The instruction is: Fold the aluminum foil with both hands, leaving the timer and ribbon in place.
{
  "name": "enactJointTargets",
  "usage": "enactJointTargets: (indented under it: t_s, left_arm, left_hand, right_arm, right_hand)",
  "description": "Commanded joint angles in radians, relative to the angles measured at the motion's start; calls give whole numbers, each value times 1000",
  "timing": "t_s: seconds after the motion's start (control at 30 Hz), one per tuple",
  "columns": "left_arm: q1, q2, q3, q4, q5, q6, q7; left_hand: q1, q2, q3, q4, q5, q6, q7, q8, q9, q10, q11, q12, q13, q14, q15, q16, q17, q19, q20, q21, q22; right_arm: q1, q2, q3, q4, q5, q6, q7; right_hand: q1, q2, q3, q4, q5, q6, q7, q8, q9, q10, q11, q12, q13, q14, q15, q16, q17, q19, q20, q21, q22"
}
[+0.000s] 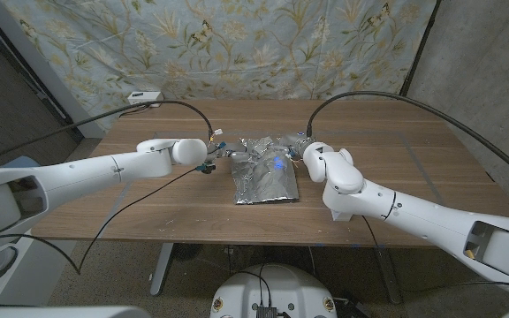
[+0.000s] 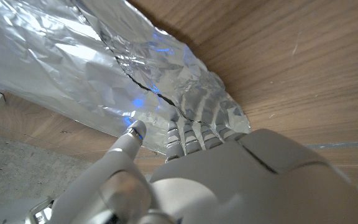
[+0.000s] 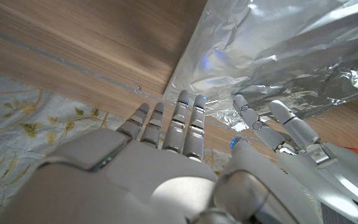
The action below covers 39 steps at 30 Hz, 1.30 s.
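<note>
Head view: one wooden table spans the frame, with one crumpled sheet of aluminum foil at its centre. Two hands meet at the foil's upper edge: left hand and right hand each touch it, though whether either is gripping it I cannot tell.

Both arms are clad in smooth, glossy white shells with rounded, bulbous joint housings, and a thin black cable arcs away from each arm near the wrist. The left robot hand has a broad white back plate with a dark seam line, light grey segmented fingers with ribbed links, and a silvery metal thumb tip. The right robot hand looks the same, white over the back, with grey jointed fingers showing small blue glints at the tips.
</note>
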Motion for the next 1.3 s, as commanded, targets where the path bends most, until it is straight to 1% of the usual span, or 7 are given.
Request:
enactJointTargets:
  t_s: [0.03, 0.8, 0.83, 1.03, 1.07, 1.17, 1.3]
  left_arm:
    - [4, 6, -4, -12, -4, 14, 2]
    - [12, 15, -5, -50, -5, 56, 10]
    - [12, 15, -5, -51, -5, 58, 9]
    - [14, 16, -4, -55, -6, 58, 10]
    - [14, 16, -5, -56, -8, 60, 10]
    - [15, 17, -5, -59, -7, 61, 11]
    - [16, 18, -5, -64, -7, 70, 14]
  left_hand:
    - [12, 5, -3, 0, 2, 3, 2, 3, 4, 3, 2, 1, 5, 5, 3, 2, 2, 1, 0, 4, 3]
    - [15, 6, -5, 1, 2, 3, 1, 3, 4, 3, 1, 1, 5, 4, 3, 2, 2, 1, 1, 3, 3]
    - [15, 6, -5, 1, 2, 4, 1, 3, 4, 3, 1, 1, 5, 4, 3, 2, 2, 1, 0, 3, 3]
    - [16, 6, -5, 1, 2, 3, 1, 3, 4, 4, 1, 1, 5, 4, 1, 2, 2, 1, 1, 3, 3]
    - [16, 6, -5, 1, 2, 4, 2, 3, 4, 4, 1, 1, 5, 4, 2, 2, 2, 1, 1, 3, 3]
    - [17, 6, -5, 1, 2, 4, 1, 3, 4, 4, 1, 1, 5, 5, 3, 2, 2, 1, 1, 3, 3]
    - [17, 6, -6, 1, 2, 3, 1, 3, 4, 4, 1, 1, 5, 5, 2, 2, 2, 1, 1, 3, 3]
  right_arm:
    - [17, 31, -29, 38, -5, -19, 11]
    - [-25, 23, -7, 121, 23, 89, -110]
    - [-26, 23, -7, 124, 24, 92, -111]
    - [-27, 23, -4, 131, 28, 98, -103]
    - [-27, 22, -5, 131, 27, 100, -101]
    - [-25, 21, -6, 132, 24, 101, -95]
    - [-26, 18, 0, 120, 22, 102, -97]
  right_hand:
    - [16, 1, 11, -4, -7, 9, 3, 5, 0, 5, -4, -3, 1, 7, 0, 10, 3, 3, -1, 5, 2]
    - [14, -2, 19, -5, -13, 11, -6, -1, 0, 7, -6, -7, 1, 23, -8, 14, 5, 14, -7, 6, 2]
    - [13, -2, 20, -5, -13, 11, -6, -1, 0, 8, -11, -7, 1, 24, -9, 14, 5, 14, -6, 6, 2]
    - [12, -3, 21, -5, -15, 13, -9, -2, 0, 9, -9, -8, 1, 26, -11, 14, 5, 17, -8, 6, 2]
    - [11, -3, 22, -5, -16, 13, -9, -2, 0, 8, -14, -8, 1, 27, -12, 14, 5, 18, -9, 6, 1]
    - [10, -4, 23, -4, -17, 10, -11, -4, 0, 9, -7, -9, 1, 27, -12, 14, 6, 18, -9, 5, 1]
    - [9, -4, 24, -4, -18, 9, -10, -6, 0, 6, -13, -10, 1, 27, -12, 13, 6, 17, -9, 4, 1]
